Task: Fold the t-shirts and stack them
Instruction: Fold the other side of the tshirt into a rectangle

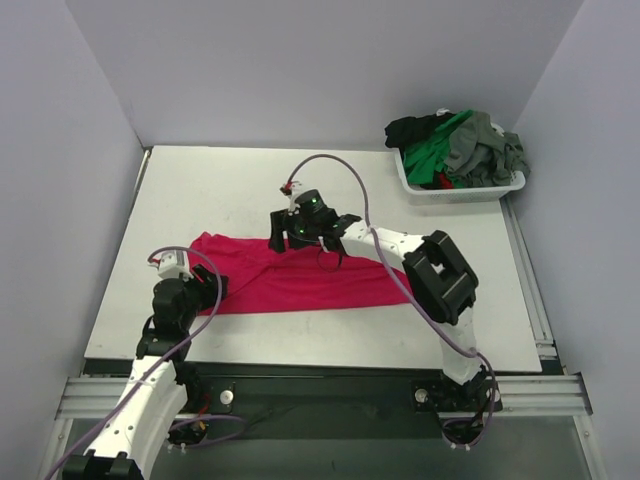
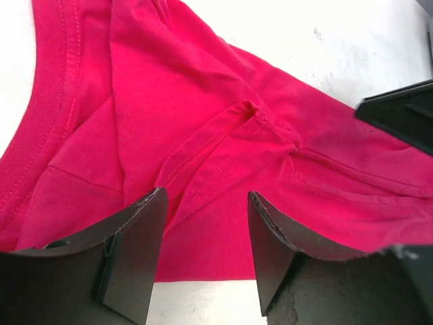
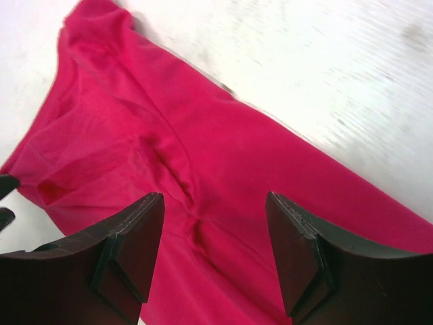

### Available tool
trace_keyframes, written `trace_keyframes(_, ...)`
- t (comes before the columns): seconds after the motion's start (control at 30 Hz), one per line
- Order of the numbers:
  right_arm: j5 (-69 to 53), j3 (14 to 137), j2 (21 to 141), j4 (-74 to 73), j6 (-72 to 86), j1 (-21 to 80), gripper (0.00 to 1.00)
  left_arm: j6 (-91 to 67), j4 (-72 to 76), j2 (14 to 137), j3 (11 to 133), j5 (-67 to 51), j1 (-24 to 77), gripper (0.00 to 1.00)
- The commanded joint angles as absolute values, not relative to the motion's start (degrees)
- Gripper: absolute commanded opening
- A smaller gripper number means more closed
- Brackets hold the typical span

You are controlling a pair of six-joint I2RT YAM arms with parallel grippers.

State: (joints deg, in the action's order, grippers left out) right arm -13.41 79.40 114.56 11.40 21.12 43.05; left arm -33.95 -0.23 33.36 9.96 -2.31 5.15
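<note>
A crimson-red t-shirt (image 1: pixel 300 285) lies as a long, partly folded band across the middle of the table. My left gripper (image 1: pixel 212 285) hovers at its left end, by the sleeve and collar. Its jaws stand open above the cloth (image 2: pixel 203 101) with nothing between them (image 2: pixel 206 196). My right gripper (image 1: pixel 280 238) hangs over the shirt's far edge, also open (image 3: pixel 215 196), over wrinkled red cloth (image 3: pixel 237 149). Green (image 1: pixel 432 152), grey (image 1: pixel 478 148) and black (image 1: pixel 408 128) t-shirts are heaped in the basket.
The white plastic basket (image 1: pixel 455 193) stands at the table's back right corner. Grey walls close in the table on three sides. The right arm's black link (image 2: pixel 399 115) shows at the right of the left wrist view. Bare table (image 1: pixel 220 190) lies behind the shirt.
</note>
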Motion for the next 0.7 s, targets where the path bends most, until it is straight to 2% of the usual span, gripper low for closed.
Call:
trace_keyframes(0.0,-19.1,86.8,118.5,13.4,20.9,44.6,0.61,-34.5,3.1,31.9,9.6,-0.4,5.2,0.61)
trace_keyframes(0.2,-21.9,94.3,124.6,12.5,20.8,47.0,0.59,-34.8,2.5,31.1,9.6,1.6,5.3,0.62)
trace_keyframes(0.67,-20.3,104.8,133.0,5.6,20.1,49.4,0.52,-34.7,1.8,31.0,9.7,2.7,6.0,0.62)
